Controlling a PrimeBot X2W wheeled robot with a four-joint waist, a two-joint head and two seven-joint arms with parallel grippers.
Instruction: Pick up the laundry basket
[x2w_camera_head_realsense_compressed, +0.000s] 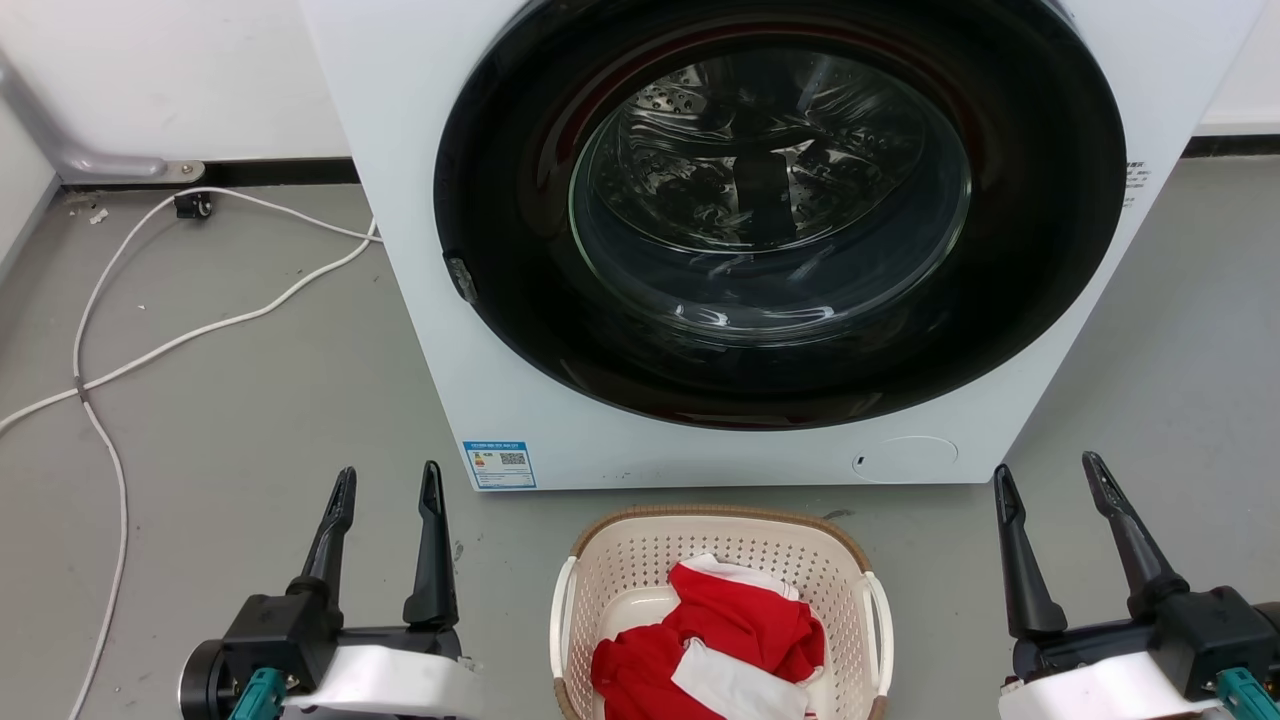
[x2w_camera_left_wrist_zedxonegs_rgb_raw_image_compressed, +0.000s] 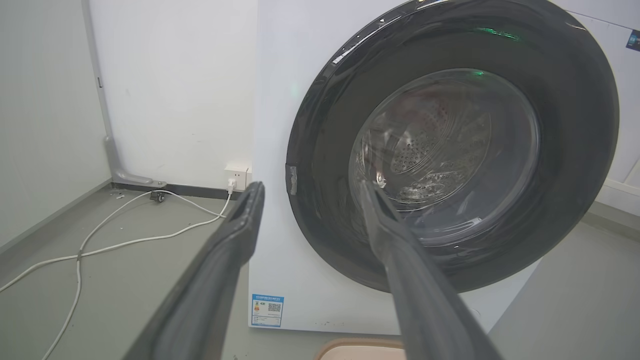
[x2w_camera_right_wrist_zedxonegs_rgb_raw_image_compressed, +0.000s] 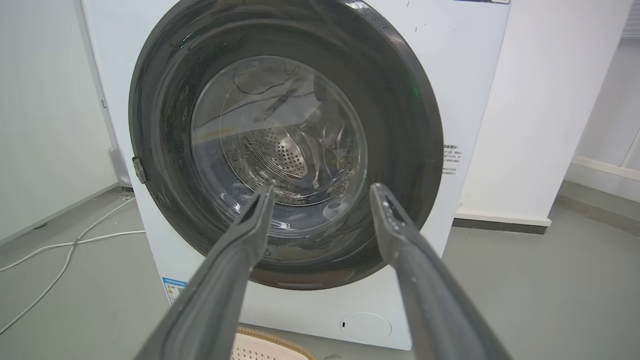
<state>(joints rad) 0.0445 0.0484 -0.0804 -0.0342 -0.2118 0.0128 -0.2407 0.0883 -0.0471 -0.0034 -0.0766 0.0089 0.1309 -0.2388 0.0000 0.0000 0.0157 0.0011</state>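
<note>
Basket position: the cream perforated plastic laundry basket with the brown woven-look rim (x2w_camera_head_realsense_compressed: 640, 565) stands upright on the grey floor (x2w_camera_head_realsense_compressed: 250, 420). It sits just in front of the lower front edge of the white front-loading washing machine (x2w_camera_head_realsense_compressed: 420, 300), below its closed dark round glass door (x2w_camera_head_realsense_compressed: 780, 210). A crumpled red and white garment (x2w_camera_head_realsense_compressed: 740, 625) lies inside it, below rim level. One white side handle (x2w_camera_head_realsense_compressed: 560, 620) faces the robot's left and the other white side handle (x2w_camera_head_realsense_compressed: 886, 620) faces its right.

Gripper status: the left gripper (x2w_camera_head_realsense_compressed: 388, 478) is out over the floor on the basket's left. The right gripper (x2w_camera_head_realsense_compressed: 1048, 468) mirrors it on the right. Both are well apart from the basket and touch nothing. The jaws of each are spread wide and hold nothing, and the fingers point toward the machine.

Assessment: this symmetric stance probably prepares a two-arm lift with one gripper per handle. The released jaws leave room to pass around each handle loop. The lift has not begun, and each arm would need to come inward and down to its handle.

Caution: an uneven grasp or lift may tilt the basket and spill the loose garment. A white cable (x2w_camera_head_realsense_compressed: 200, 330) trails across the floor beyond the left gripper, near the left wall, apart from the basket.
</note>
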